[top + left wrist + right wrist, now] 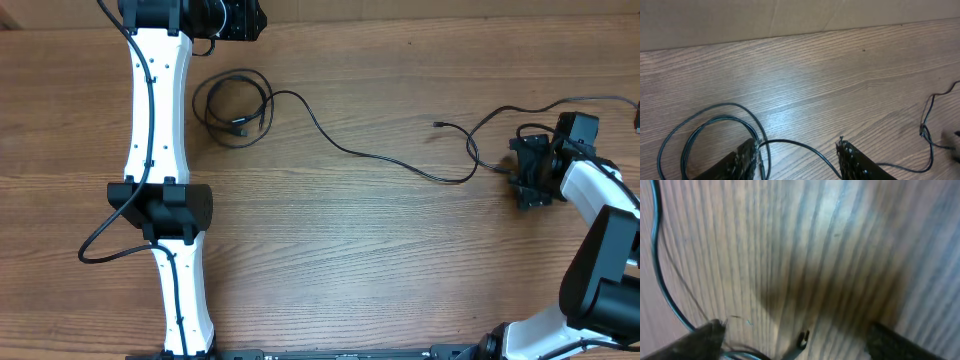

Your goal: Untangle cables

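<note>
Nearest, the right gripper (796,329) stands wide open, straddling a small plug end (802,339) of the cables (345,150) on the table (350,270); lower it squarely and pinch just behind the plug, not the wood. Farther off, the left gripper (797,149) is open too, a strand lying on the table far below its jaws beside the coil (235,103); steady that side so the pull tightens no loop

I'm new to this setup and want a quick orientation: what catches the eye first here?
A small coil of black cable lies upper left in the overhead view, beside the white left arm. One long strand snakes from it across the wooden table toward the right gripper, whose jaws stand open.
</note>
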Tool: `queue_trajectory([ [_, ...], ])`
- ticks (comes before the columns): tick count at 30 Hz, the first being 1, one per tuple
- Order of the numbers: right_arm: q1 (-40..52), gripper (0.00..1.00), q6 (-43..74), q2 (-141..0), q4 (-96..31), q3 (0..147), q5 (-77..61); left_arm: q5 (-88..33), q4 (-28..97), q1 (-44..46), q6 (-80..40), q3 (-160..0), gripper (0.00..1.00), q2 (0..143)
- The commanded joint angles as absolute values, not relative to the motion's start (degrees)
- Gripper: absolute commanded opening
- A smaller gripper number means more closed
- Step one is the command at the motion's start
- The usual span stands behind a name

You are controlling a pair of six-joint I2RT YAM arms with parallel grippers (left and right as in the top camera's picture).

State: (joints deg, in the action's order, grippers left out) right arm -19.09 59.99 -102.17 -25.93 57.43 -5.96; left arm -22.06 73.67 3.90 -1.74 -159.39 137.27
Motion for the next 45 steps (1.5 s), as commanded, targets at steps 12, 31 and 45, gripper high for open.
queue_trajectory([
  [12, -16.51, 0.70, 65.14, -103.77, -24.27, 57.54, -9.02, -22.09, 73.47, 4.12, -3.40, -160.77, 0.53, 136.81],
  [31, -14.94, 0.04, 53.17, -108.81, -26.55, 59.35, -5.65, -22.02, 73.43, 4.08, -3.16, -160.77, 0.54, 136.81],
  [45, -3.01, 0.04, 51.05, -104.14, -35.11, 74.04, -29.87, -21.85, 73.47, 4.08, -3.16, -160.77, 0.54, 136.81],
])
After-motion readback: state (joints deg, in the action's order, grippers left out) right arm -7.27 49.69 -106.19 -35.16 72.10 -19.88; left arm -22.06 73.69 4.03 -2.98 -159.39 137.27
